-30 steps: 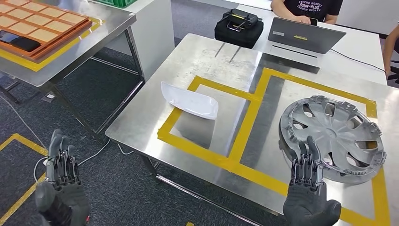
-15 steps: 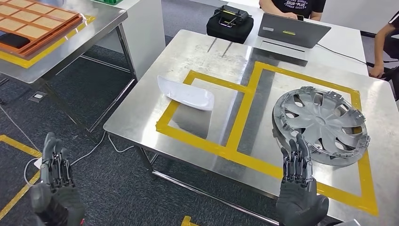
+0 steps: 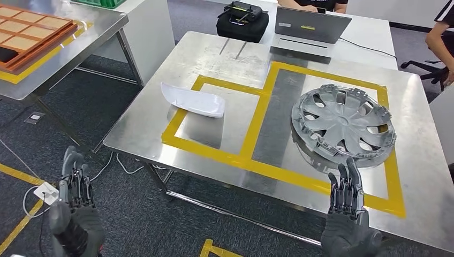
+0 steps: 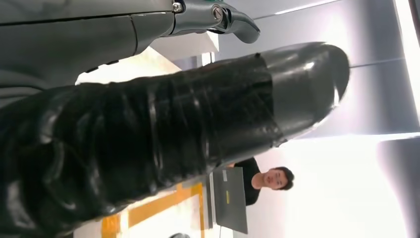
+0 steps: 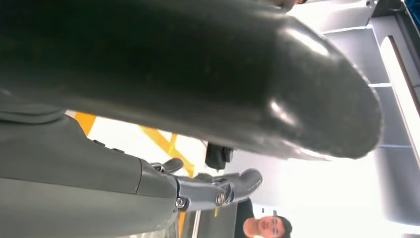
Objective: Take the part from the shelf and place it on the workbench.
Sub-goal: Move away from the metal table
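A grey wheel cover point(image 3: 342, 126) lies flat inside the right yellow-taped square of the steel workbench point(image 3: 214, 64). A white curved shell part point(image 3: 193, 100) lies in the left taped square. My right hand point(image 3: 347, 214) is raised over the bench's near edge, fingers straight and apart, holding nothing, a short way in front of the wheel cover. My left hand point(image 3: 75, 206) hangs over the floor left of the bench, fingers up and empty. In the wrist views the left hand point(image 4: 163, 129) and right hand point(image 5: 198, 74) appear as a thick dark thumb with nothing held.
A second steel table point(image 3: 75, 40) with an orange gridded tray point(image 3: 32, 32) stands at the far left. A black case point(image 3: 242, 19) and a laptop point(image 3: 309, 25) sit at the bench's back. A person sits behind the laptop; another person's arm is at the right edge. Cables lie on the floor.
The whole scene has shifted left and up between frames, so the camera has moved. Both hands stay raised and empty, at about the same height in the picture.
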`<state>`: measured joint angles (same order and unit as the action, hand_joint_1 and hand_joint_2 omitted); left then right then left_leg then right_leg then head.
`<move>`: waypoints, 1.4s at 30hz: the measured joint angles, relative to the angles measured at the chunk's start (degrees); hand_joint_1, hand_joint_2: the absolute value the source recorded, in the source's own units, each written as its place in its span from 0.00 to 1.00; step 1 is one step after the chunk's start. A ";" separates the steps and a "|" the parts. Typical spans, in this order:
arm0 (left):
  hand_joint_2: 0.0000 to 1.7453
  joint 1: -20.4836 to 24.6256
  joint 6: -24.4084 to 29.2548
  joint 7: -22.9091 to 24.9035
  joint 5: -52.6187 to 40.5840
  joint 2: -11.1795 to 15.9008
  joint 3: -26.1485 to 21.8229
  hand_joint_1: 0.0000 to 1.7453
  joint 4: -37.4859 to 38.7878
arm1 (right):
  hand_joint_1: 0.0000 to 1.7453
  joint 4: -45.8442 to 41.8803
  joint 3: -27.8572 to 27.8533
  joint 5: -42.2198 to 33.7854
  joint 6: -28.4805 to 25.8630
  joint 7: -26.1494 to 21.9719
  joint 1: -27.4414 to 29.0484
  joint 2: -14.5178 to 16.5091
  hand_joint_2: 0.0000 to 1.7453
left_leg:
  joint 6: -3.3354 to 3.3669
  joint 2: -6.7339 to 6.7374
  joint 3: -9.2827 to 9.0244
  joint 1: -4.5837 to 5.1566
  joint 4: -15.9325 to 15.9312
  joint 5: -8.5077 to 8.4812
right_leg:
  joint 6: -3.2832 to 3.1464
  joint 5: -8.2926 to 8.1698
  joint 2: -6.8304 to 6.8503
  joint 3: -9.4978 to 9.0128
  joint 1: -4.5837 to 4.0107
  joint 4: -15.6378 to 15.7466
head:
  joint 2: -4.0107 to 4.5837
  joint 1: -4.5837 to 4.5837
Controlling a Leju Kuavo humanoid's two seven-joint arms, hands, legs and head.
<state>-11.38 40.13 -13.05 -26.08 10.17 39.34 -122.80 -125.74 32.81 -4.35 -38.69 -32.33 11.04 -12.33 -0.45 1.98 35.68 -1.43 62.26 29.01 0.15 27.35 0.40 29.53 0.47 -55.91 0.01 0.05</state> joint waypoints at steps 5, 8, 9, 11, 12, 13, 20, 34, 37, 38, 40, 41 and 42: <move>0.00 -0.14 0.00 0.03 0.01 0.04 -0.02 0.00 0.12 | 0.00 0.08 0.20 0.00 -0.01 0.01 0.03 -0.02 0.00 | 0.25 -1.82 2.73 0.11 9.77 4.12 | -0.38 -1.34 -2.38 1.67 -0.37 -0.32 | 0.01 1.06; 0.00 -0.14 0.00 0.03 0.01 0.03 -0.02 0.00 0.14 | 0.00 0.11 0.33 0.00 -0.03 0.01 -0.02 -0.02 0.00 | 1.17 -4.57 -3.49 0.04 -0.94 0.31 | 0.10 -1.65 -4.21 2.44 -0.45 -1.00 | 0.01 1.53; 0.00 -0.16 0.00 0.03 0.00 0.03 -0.02 0.00 0.13 | 0.00 0.13 0.36 0.00 -0.03 0.01 -0.06 -0.02 0.00 | 1.34 -5.50 -4.75 0.07 -3.27 -0.03 | 0.41 -1.78 -4.77 2.84 -0.38 -1.26 | 0.01 1.55; 0.00 -0.21 0.00 0.07 -0.01 0.03 -0.02 0.00 0.12 | 0.00 0.15 0.38 0.00 -0.08 0.01 -0.07 -0.02 0.00 | 1.60 -5.66 -5.48 0.30 -4.58 -0.06 | 1.27 -2.25 -5.86 3.61 -0.12 -1.44 | 0.00 1.54; 0.00 -0.21 0.00 0.12 -0.02 0.03 -0.03 0.00 0.12 | 0.00 0.15 0.39 0.00 -0.14 0.01 0.00 -0.02 0.00 | 1.86 -5.00 -5.49 0.27 -4.70 -0.41 | 1.73 -2.53 -6.41 4.09 0.09 -1.37 | 0.00 1.56; 0.00 -0.15 -0.01 0.21 -0.02 0.02 -0.04 0.00 0.12 | 0.00 0.15 0.39 0.00 -0.20 0.01 0.10 -0.04 0.00 | 2.15 -4.35 -5.54 0.17 -4.98 -0.79 | 2.10 -2.42 -6.24 4.60 0.10 -1.62 | 0.00 1.62; 0.00 -0.28 -0.02 0.70 -0.14 0.00 -0.07 0.00 0.14 | 0.00 0.15 0.41 0.00 -0.36 0.01 0.14 -0.26 0.00 | 2.90 0.96 -3.94 0.14 -5.31 -2.12 | 3.76 5.23 -0.89 9.83 0.56 -16.35 | 0.01 -0.65; 0.00 -0.54 0.00 0.95 -0.14 0.09 -0.15 0.00 0.14 | 0.00 0.10 0.54 -0.45 -0.44 -0.14 0.36 -0.28 0.00 | 0.08 -1.50 2.12 0.12 9.95 6.10 | -0.26 -1.94 -1.74 1.49 0.01 0.50 | 0.01 0.13; 0.00 -0.57 0.00 1.03 -0.16 0.15 -0.17 0.00 0.14 | 0.00 0.15 0.59 -0.80 -0.49 -0.24 0.40 -0.28 0.00 | 0.39 -2.49 -1.38 0.04 4.38 2.38 | -0.03 -2.17 -4.06 2.36 0.04 -0.36 | 0.00 0.61; 0.00 -0.57 0.00 1.04 -0.16 0.16 -0.17 0.00 0.14 | 0.00 0.15 0.59 -0.90 -0.50 -0.26 0.40 -0.28 0.00 | 0.49 -2.99 -3.04 -0.02 1.35 0.95 | 0.06 -2.18 -4.61 2.55 0.07 -0.63 | 0.00 0.75; 0.00 -0.57 0.00 1.06 -0.17 0.17 -0.17 0.00 0.14 | 0.00 0.15 0.59 -0.98 -0.50 -0.28 0.40 -0.28 0.00 | 0.58 -3.76 -4.73 -0.11 -1.74 -0.32 | 0.19 -2.16 -5.11 2.72 0.10 -0.91 | 0.02 0.89; 0.00 -0.57 0.00 1.06 -0.17 0.17 -0.17 0.00 0.14 | 0.00 0.15 0.60 -0.98 -0.50 -0.28 0.40 -0.28 0.00 | 0.59 -3.79 -4.76 -0.11 -1.80 -0.33 | 0.19 -2.16 -5.12 2.73 0.10 -0.92 | 0.02 0.90; 0.00 -0.57 0.00 1.06 -0.17 0.17 -0.17 0.00 0.14 | 0.00 0.15 0.60 -0.98 -0.50 -0.29 0.40 -0.28 0.00 | 0.60 -3.96 -4.88 -0.12 -2.04 -0.33 | 0.21 -2.16 -5.16 2.75 0.10 -0.95 | 0.02 0.91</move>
<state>-11.95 40.13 -12.00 -26.25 10.34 39.17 -122.66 -125.59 33.40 -5.33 -39.19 -32.62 11.45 -12.61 0.15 -1.98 30.80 -1.56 60.21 28.68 0.36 25.19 -4.76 32.28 0.57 -56.85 0.02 0.96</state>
